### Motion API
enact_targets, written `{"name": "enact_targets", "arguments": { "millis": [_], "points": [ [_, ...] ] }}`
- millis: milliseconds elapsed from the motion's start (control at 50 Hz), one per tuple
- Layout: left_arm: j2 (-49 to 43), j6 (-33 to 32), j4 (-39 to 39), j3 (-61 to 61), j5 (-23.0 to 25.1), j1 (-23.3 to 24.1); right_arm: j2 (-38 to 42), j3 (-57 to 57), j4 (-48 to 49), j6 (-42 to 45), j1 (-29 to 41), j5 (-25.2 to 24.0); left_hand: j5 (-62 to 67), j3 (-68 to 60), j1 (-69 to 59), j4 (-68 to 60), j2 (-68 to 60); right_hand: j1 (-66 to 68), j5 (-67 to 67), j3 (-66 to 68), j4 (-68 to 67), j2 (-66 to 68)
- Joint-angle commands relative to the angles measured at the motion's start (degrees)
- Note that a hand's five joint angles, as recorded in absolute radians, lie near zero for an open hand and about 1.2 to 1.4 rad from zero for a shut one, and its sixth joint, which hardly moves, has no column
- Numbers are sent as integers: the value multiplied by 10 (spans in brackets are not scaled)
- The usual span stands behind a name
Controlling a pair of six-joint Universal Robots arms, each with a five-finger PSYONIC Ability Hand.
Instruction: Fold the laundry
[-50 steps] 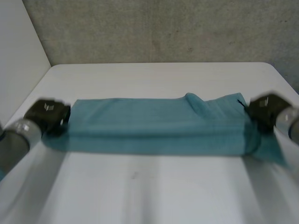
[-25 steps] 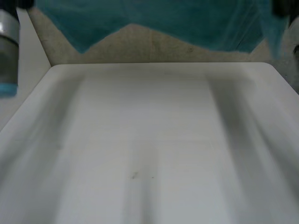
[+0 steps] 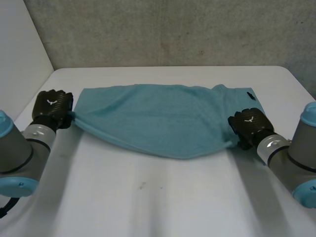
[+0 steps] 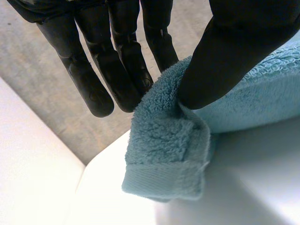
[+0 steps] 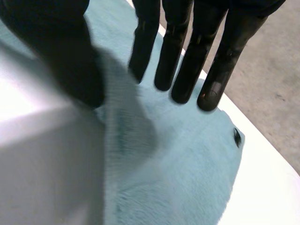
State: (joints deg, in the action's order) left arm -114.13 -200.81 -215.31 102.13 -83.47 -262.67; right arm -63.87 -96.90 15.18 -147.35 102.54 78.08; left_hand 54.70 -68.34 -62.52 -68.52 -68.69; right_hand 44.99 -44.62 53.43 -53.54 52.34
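A teal towel (image 3: 163, 121) lies spread across the far half of the white table (image 3: 148, 197), with a small black tag (image 3: 251, 96) at its far right corner. My left hand (image 3: 52, 107) is at the towel's left corner. In the left wrist view the thumb (image 4: 234, 51) pinches that thick folded corner (image 4: 168, 154) against the fingers. My right hand (image 3: 249, 126) sits at the towel's near right corner. In the right wrist view its fingers (image 5: 185, 61) are straight and apart from the thumb, with the towel (image 5: 187, 178) lying loose below them.
A grey wall (image 3: 173, 29) runs behind the table's far edge, and a white panel (image 3: 19, 54) stands at the far left. Bare tabletop stretches from the towel to the near edge.
The towel was swung up high above the table and has come back down, spread wider than the earlier narrow band. My right hand's fingers have opened off the cloth.
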Motion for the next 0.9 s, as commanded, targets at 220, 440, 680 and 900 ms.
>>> {"name": "enact_targets", "arguments": {
  "millis": [220,440,680,900],
  "points": [
    [18,4,4,11,-1,-14,-52,-61,-39,-185,-109,-8,153,-117,-175,-115,-113,-164,260,-248,250,-238],
    [19,5,4,11,-1,-15,-49,-80,-49,-182,-171,-70,153,-117,-175,-115,-113,-144,240,-228,229,-217],
    [20,5,8,11,-3,-17,-27,-64,-25,-180,-183,-74,153,-117,-175,-115,-113,350,-254,266,-265,277],
    [86,-1,169,32,-2,-18,-118,-77,-80,-48,-196,-72,153,-117,-175,-115,-113,350,-254,266,-265,277]
  ]
}}
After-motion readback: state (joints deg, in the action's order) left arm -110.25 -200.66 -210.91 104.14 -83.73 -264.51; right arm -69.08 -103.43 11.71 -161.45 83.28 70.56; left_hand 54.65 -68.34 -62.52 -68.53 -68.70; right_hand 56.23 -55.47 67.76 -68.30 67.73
